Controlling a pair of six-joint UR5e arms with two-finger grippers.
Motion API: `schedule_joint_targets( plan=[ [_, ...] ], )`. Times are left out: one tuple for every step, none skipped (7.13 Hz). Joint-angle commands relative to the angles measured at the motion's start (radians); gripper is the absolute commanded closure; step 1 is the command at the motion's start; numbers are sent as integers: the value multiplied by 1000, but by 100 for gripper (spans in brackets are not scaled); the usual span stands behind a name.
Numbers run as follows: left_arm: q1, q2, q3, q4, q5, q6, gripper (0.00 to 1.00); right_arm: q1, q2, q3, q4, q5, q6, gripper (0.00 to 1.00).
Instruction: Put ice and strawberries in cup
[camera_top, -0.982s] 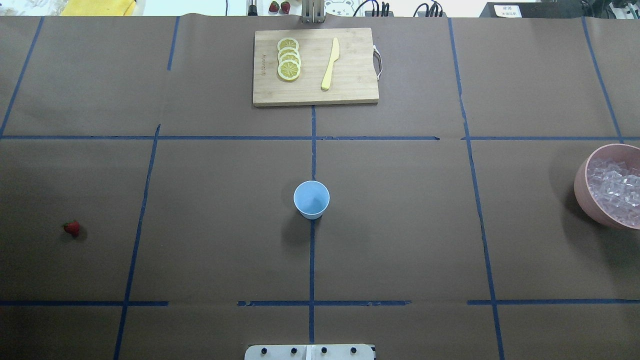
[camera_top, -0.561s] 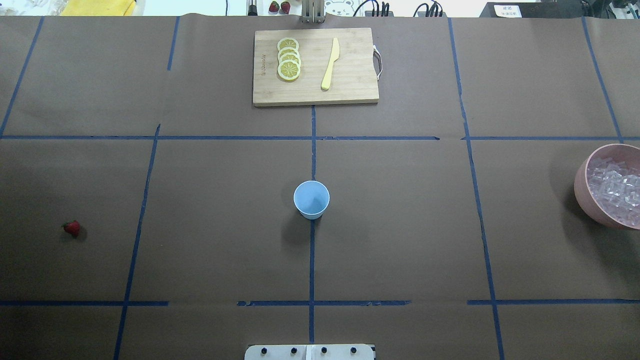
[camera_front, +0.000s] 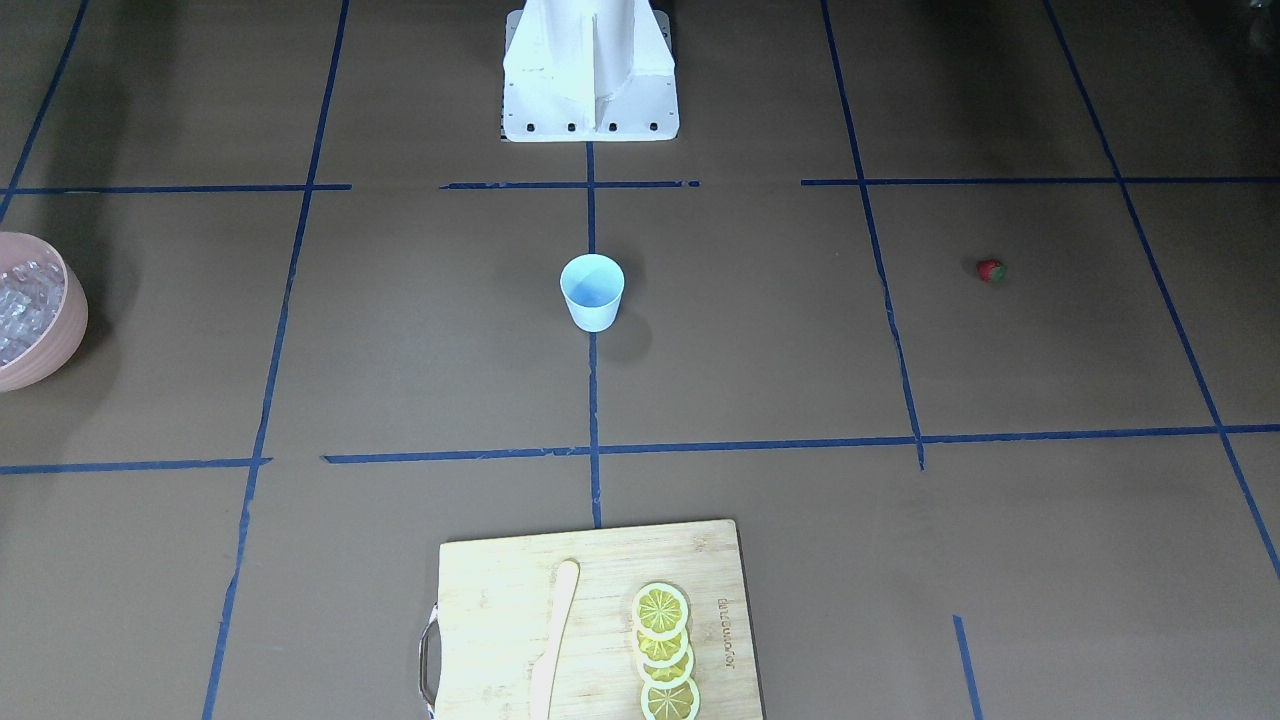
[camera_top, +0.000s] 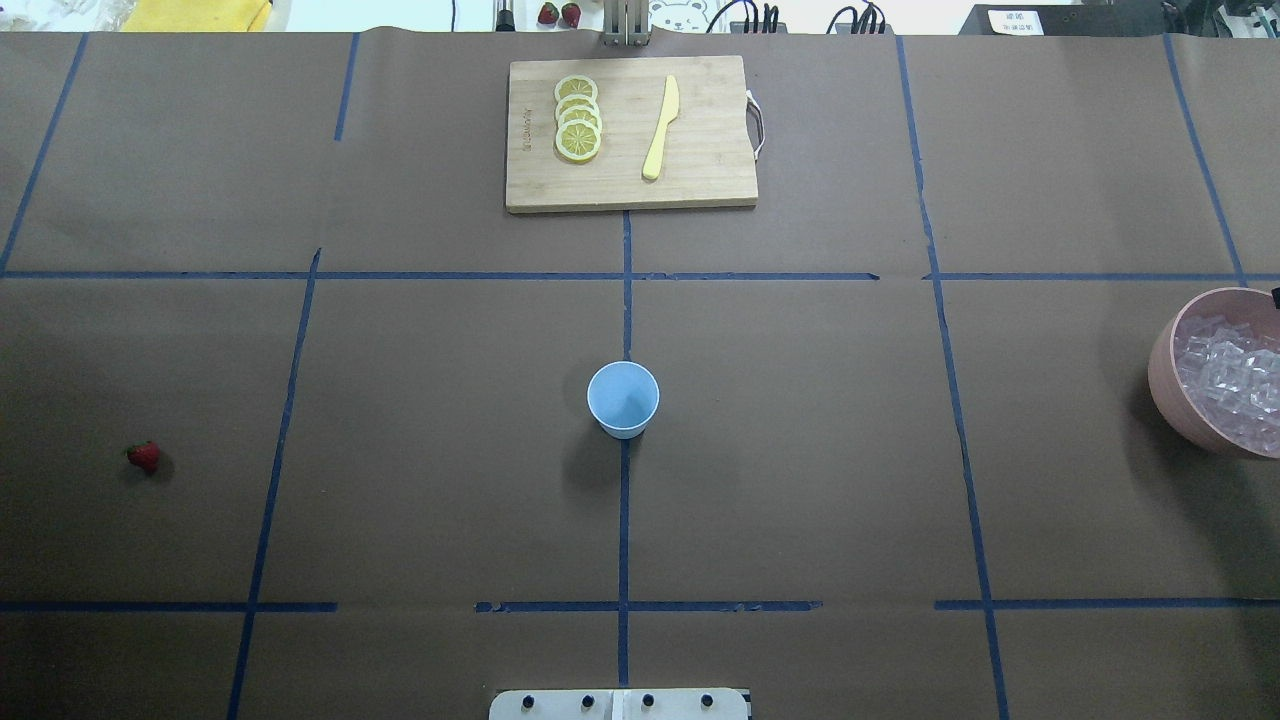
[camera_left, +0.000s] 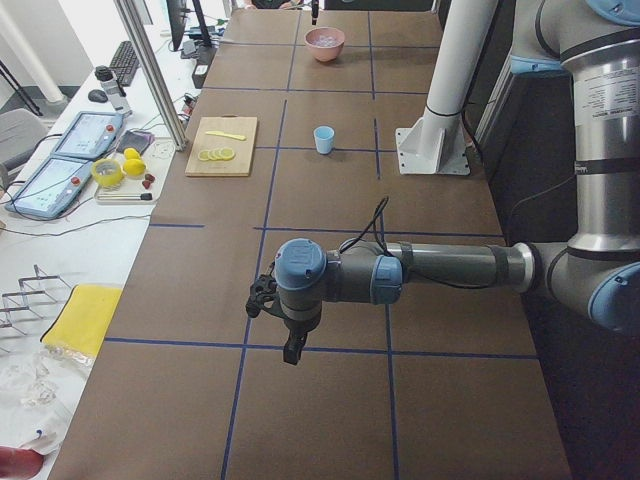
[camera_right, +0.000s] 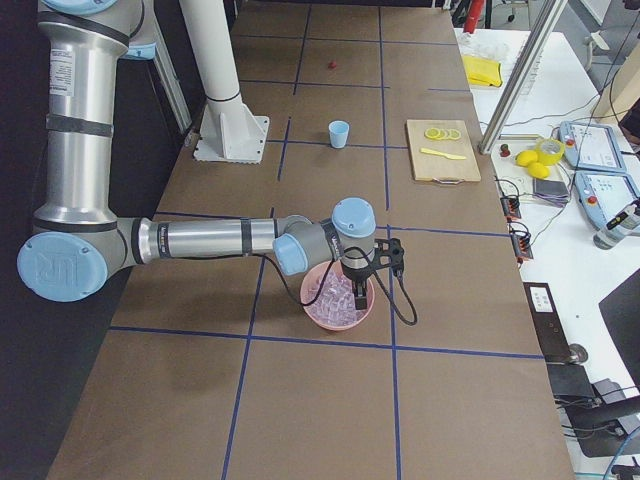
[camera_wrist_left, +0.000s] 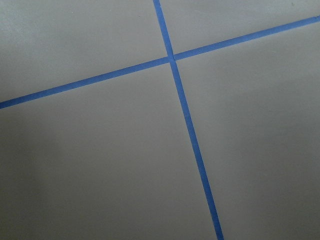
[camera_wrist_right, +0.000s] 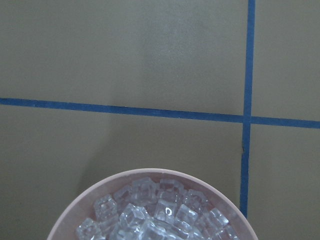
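Note:
The light-blue cup stands upright at the table's middle and also shows in the front view. The red strawberry lies alone on the paper at the far left. The ice fills a pink bowl at the right edge. My right gripper hangs just over the ice, and its wrist view shows the ice at the bottom. My left gripper points down above bare paper, and the strawberry is not in its wrist view. I cannot tell whether either gripper is open or shut.
A wooden cutting board with lemon slices and a yellow knife lies at the far middle. The robot's white base stands at the near edge. Blue tape lines cross the brown paper.
A small dark part has come into the overhead view's right edge by the bowl's rim, and the shade on the ice has shifted. Cup and strawberry have not moved.

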Motion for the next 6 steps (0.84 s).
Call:
schedule_joint_targets(
  plan=[
    [0,1,-3,0,-1,0,0,-80,-6,-22,74,-74,121,3],
    [0,1,-4,0,-1,0,0,-84,-10,-22,76,-74,130,7],
    [0,1,-4,0,-1,0,0,-87,-26,-20,77,-75,130,10],
    [0,1,-4,1,-1,0,0,-93,-33,-21,90,-78,130,12],
    [0,1,-4,2,-1,0,0,-102,-43,-22,91,-78,129,13],
    [0,1,-3,2,-1,0,0,-116,-50,-22,90,-78,130,15]
  ],
)
